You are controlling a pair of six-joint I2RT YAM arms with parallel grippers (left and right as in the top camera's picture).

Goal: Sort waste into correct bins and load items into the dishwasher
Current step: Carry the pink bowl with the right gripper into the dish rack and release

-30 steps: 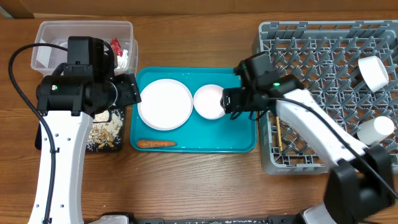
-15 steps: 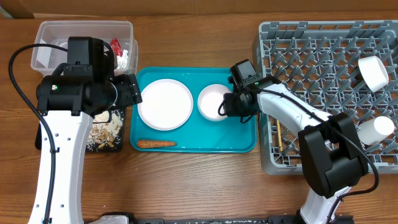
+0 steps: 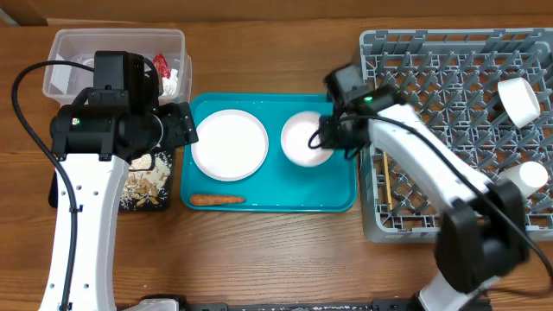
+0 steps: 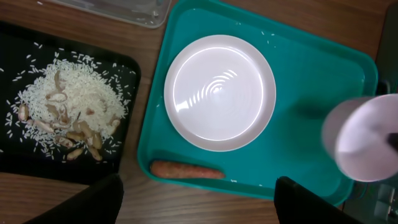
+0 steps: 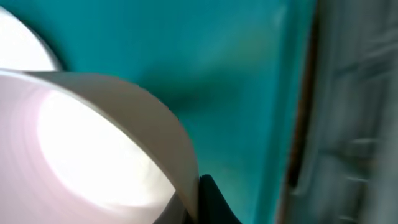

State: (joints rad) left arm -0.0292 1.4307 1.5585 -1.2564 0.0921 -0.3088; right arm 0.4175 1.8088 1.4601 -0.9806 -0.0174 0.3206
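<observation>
A white bowl [image 3: 305,138] hangs tilted over the right part of the teal tray [image 3: 259,206], with my right gripper [image 3: 332,136] shut on its right rim. In the right wrist view the bowl's rim [image 5: 155,130] is pinched at the gripper [image 5: 194,200]. A pale round plate [image 3: 229,144] and an orange carrot stick [image 3: 216,199] lie on the tray. My left gripper [image 3: 180,126] hovers open and empty near the tray's left edge; its wrist view shows the plate [image 4: 219,92], the carrot stick [image 4: 186,169] and the blurred bowl [image 4: 367,137] beyond the gripper [image 4: 199,205].
The clear tub [image 3: 86,43] at back left holds a red wrapper [image 3: 160,62] and tissue [image 3: 170,83]. Beside the tray, the black tray [image 3: 168,200] carries food scraps [image 4: 68,109]. The grey dish rack [image 3: 432,112] at right holds white cups [image 3: 518,99] and chopsticks [image 3: 386,188].
My right gripper closed on the bowl's right rim and carried the bowl a little toward the rack. The left arm stayed put.
</observation>
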